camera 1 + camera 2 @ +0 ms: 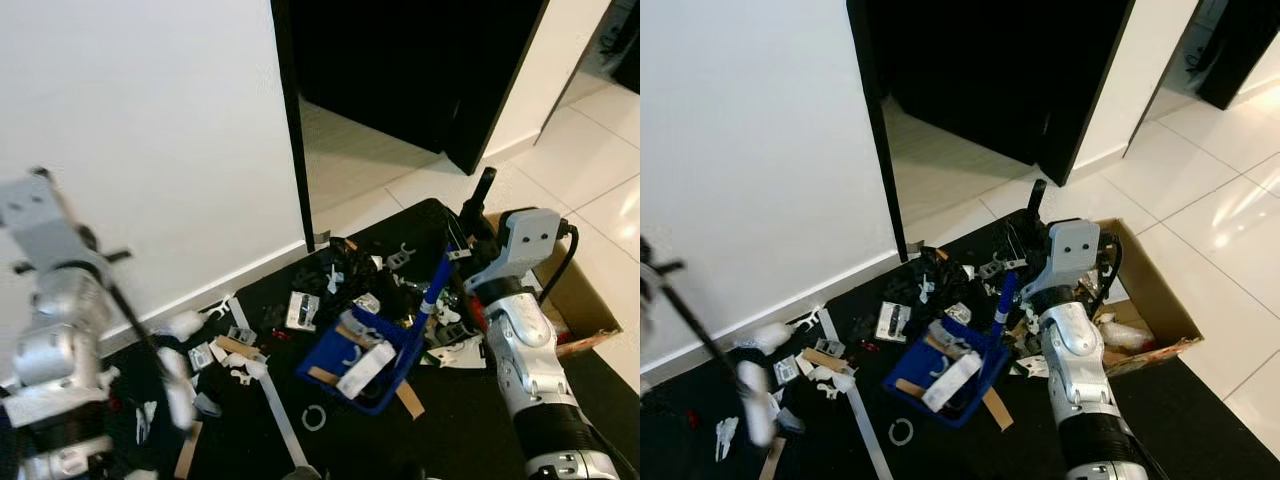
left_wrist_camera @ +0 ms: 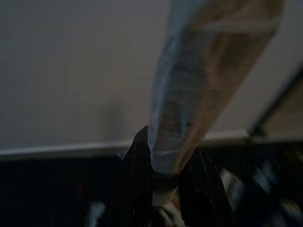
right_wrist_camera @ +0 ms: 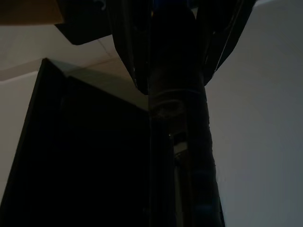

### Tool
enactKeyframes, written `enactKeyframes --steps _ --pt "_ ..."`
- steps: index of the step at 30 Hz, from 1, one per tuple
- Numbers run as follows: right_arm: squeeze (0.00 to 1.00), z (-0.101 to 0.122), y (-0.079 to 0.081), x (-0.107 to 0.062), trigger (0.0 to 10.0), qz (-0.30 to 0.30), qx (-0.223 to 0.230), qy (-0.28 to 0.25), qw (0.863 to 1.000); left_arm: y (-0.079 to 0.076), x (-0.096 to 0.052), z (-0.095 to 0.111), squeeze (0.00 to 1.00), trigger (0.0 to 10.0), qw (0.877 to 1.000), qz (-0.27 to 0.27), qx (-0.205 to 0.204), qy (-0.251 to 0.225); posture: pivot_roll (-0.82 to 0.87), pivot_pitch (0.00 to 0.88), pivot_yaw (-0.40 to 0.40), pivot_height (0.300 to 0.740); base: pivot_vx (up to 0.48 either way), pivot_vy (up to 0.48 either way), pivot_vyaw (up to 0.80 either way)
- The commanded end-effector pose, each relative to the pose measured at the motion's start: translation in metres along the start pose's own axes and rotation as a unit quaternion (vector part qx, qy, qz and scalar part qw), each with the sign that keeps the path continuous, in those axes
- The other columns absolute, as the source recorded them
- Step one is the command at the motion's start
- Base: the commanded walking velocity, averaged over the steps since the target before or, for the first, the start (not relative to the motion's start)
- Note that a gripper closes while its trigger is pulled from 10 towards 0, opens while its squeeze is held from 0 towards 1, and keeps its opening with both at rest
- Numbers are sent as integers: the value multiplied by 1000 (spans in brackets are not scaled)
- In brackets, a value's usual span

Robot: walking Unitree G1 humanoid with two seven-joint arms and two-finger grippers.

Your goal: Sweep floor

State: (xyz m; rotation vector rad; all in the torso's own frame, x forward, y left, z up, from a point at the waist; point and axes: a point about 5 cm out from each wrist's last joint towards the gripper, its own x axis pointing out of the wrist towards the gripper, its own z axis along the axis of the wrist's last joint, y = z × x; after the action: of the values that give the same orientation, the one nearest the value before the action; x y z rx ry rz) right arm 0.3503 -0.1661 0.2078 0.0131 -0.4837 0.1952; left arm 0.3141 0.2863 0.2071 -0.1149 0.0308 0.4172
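Observation:
A blue dustpan [image 1: 355, 365] rests on the black mat [image 1: 470, 430], loaded with white and cardboard scraps. Its blue handle [image 1: 436, 285] rises to a black grip, and my right gripper [image 1: 468, 240] is shut on that handle, as the right wrist view [image 3: 173, 61] confirms. On the left, my blurred left arm [image 1: 60, 300] holds a thin dark broom stick [image 1: 150, 345] with a white blur at its lower end. In the left wrist view my left gripper [image 2: 163, 184] is shut on the broom's pale wrapped handle [image 2: 203, 71]. Several scraps [image 1: 302, 310] lie scattered on the mat around the dustpan.
An open cardboard box [image 1: 580, 290] stands right of the right arm. A black door frame [image 1: 295, 120] and a dark doorway [image 1: 400, 60] lie ahead, with a white wall [image 1: 140, 120] on the left. A white ring [image 1: 314, 418] and a long white strip [image 1: 275, 400] lie near the dustpan.

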Motion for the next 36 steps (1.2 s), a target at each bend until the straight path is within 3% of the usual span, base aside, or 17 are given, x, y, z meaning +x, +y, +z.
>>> enactKeyframes --steps 1,8,13,18,24,28,36 --pt "0 24 -5 9 10000 -8 -20 -52 998 -2 -7 -5 0 10000 1000 1 8 0 87 178 71 740 0 0 0" --pt "0 42 -10 15 10000 0 -43 -80 996 -23 -20 -28 0 10000 998 -54 16 17 79 162 71 740 0 0 0" --pt "0 48 -12 16 10000 6 -47 -86 995 -35 -24 -30 0 10000 996 -88 20 13 75 156 73 740 0 0 0" --pt "0 54 -23 19 10000 -39 -43 -98 993 -62 -36 -37 0 10000 990 -138 31 20 64 143 84 740 0 0 0" --pt "0 43 -19 18 10000 -48 -16 -80 995 -71 -40 -45 0 10000 987 -138 80 22 64 135 89 740 0 0 0" --pt "0 37 -14 17 10000 -50 9 -70 996 -73 -44 -46 0 10000 990 -131 60 12 68 134 86 740 0 0 0" --pt "0 37 -11 21 10000 -40 24 -71 996 -79 -44 -40 0 10000 989 -136 62 -17 70 132 80 740 0 0 0"
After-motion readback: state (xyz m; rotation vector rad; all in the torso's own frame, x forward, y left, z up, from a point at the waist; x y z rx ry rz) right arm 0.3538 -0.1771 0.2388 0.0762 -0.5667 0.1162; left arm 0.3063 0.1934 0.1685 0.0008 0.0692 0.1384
